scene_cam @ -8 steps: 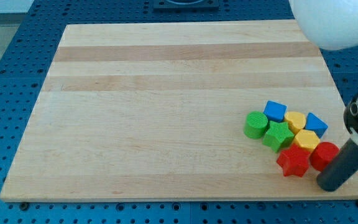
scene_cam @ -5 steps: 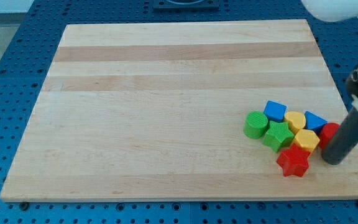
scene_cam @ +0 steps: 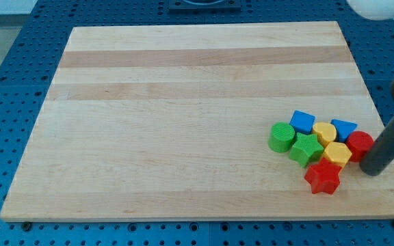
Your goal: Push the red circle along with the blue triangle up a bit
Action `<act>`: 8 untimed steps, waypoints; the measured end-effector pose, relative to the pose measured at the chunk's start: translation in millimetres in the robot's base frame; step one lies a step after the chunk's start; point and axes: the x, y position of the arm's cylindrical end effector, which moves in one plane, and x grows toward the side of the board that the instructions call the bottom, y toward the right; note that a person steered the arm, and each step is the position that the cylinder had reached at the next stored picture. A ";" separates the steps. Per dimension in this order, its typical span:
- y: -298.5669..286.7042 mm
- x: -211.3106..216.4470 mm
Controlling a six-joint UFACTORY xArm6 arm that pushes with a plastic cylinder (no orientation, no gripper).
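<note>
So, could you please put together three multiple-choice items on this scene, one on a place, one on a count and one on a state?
1. Where do the blocks sit on the wooden board?
A. the view's top left
B. the view's bottom right
C. the centre

2. How many yellow blocks are there?
A. one
B. two
C. three

3. How does my tip stand to the red circle?
A. right beside it, on the view's right
B. far off at the view's left
C. on top of it

Answers:
1 B: the whole cluster lies near the bottom right corner.
2 B: one yellow block sits above the other yellow block.
3 A: the rod's end stands just right of and below the red circle, which lies beside the blue triangle.
</note>
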 end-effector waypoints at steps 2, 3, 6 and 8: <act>-14.1 -21.9; -18.3 -38.1; -9.6 -52.2; 34.0 -57.9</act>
